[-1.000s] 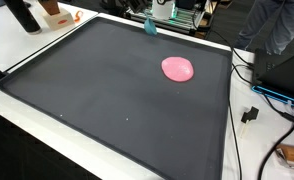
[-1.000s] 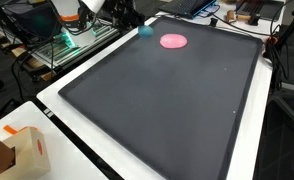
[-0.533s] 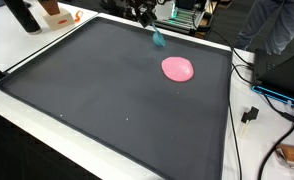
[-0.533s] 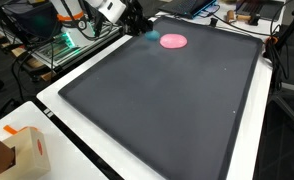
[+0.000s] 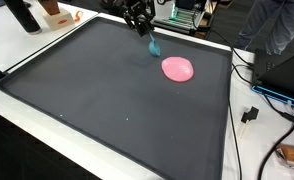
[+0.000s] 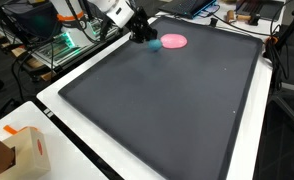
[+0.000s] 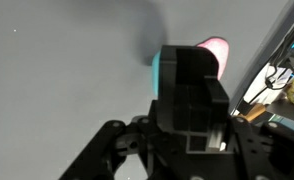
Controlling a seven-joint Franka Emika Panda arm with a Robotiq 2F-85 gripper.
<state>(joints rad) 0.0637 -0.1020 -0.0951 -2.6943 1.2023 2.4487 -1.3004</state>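
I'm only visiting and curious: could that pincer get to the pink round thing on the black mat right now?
Probably yes: the pink round thing lies bare on the black mat, nothing between it and the pincer. But the pincer is gripping a teal object.

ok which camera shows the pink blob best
An exterior view: the pink blob lies whole and large on the mat, clear of the end effector. In an exterior view the blob is smaller, beside the teal thing the end effector holds. The wrist view shows only its edge behind the end effector.
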